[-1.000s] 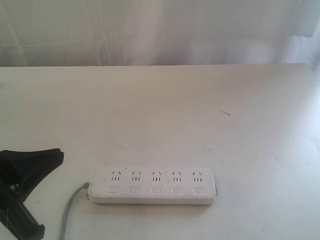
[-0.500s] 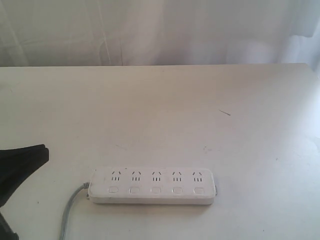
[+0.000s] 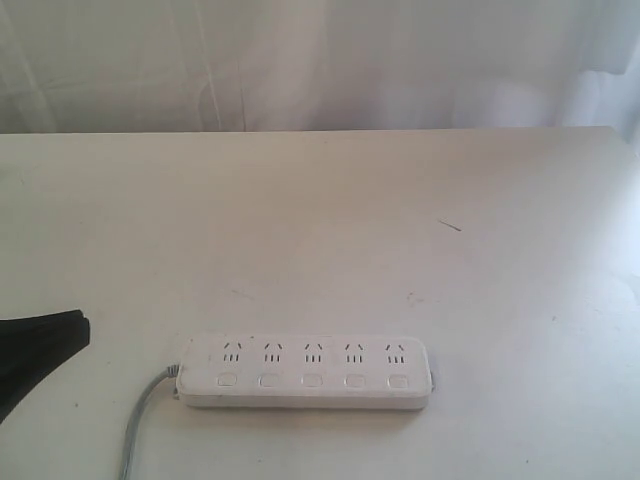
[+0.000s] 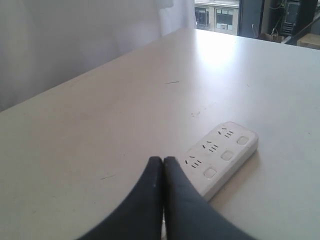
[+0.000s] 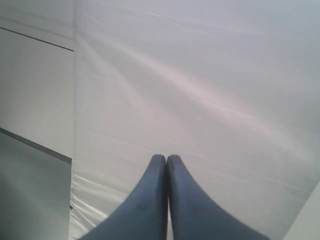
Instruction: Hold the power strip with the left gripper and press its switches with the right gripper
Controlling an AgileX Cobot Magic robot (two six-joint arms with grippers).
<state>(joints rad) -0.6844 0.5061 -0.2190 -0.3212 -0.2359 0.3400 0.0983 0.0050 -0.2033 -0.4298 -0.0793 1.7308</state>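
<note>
The long white power strip [image 3: 305, 372] lies flat near the table's front edge, with its grey cord [image 3: 135, 425] trailing off its left end. Its row of small white switches [image 3: 312, 381] faces the front. My left gripper [image 3: 72, 330] pokes in at the left edge, apart from the strip's left end. In the left wrist view the left gripper [image 4: 163, 161] is shut with nothing in it, and the power strip [image 4: 222, 152] with its switches [image 4: 226, 155] lies just beyond the tips. My right gripper [image 5: 166, 159] is shut, empty and faces a white curtain; the exterior view does not show it.
The white table [image 3: 330, 230] runs back to a white curtain [image 3: 320, 60]. A small dark mark [image 3: 450, 225] sits right of the middle. In the left wrist view a window [image 4: 217, 15] shows beyond the table's far corner.
The left gripper has drawn back toward the left edge of the exterior view, away from the strip, and less of it shows. The power strip has not moved.
</note>
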